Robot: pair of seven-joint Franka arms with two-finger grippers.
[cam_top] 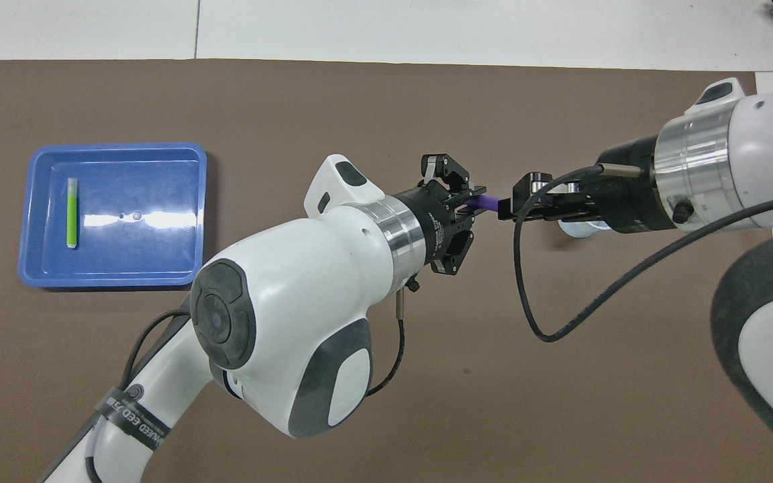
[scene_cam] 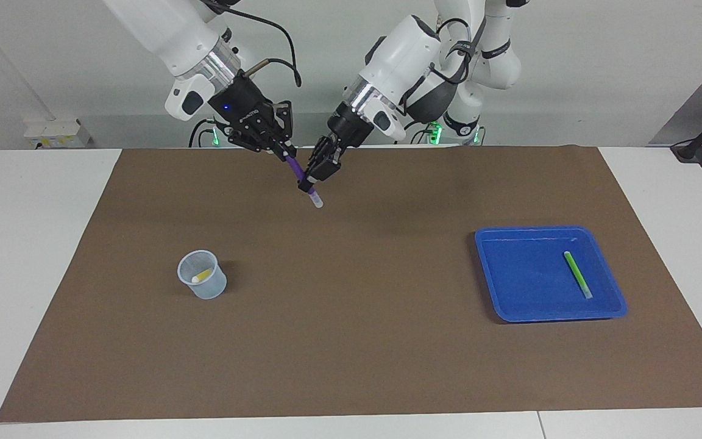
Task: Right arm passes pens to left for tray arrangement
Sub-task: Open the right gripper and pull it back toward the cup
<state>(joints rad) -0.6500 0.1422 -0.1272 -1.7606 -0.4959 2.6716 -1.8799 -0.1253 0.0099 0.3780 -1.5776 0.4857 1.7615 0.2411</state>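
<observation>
The purple pen [scene_cam: 295, 167] hangs slanted in the air over the mat's edge nearest the robots, pale tip down. My right gripper [scene_cam: 288, 156], the one with the blue light, is shut on its upper end. My left gripper [scene_cam: 311, 178] is shut on the pen just below that, close above the tip. In the overhead view a short purple stretch of the pen [cam_top: 486, 202] shows between the left gripper [cam_top: 472, 206] and the right gripper [cam_top: 506, 208]. The green pen [scene_cam: 577, 274] lies in the blue tray [scene_cam: 546, 235] toward the left arm's end. The yellow pen [scene_cam: 203, 275] sits in the cup.
A small translucent cup [scene_cam: 202, 281] stands on the brown mat [scene_cam: 351, 341] toward the right arm's end; in the overhead view the right gripper mostly covers it. The tray [cam_top: 111, 146] holds only the green pen [cam_top: 72, 213]. White table borders the mat.
</observation>
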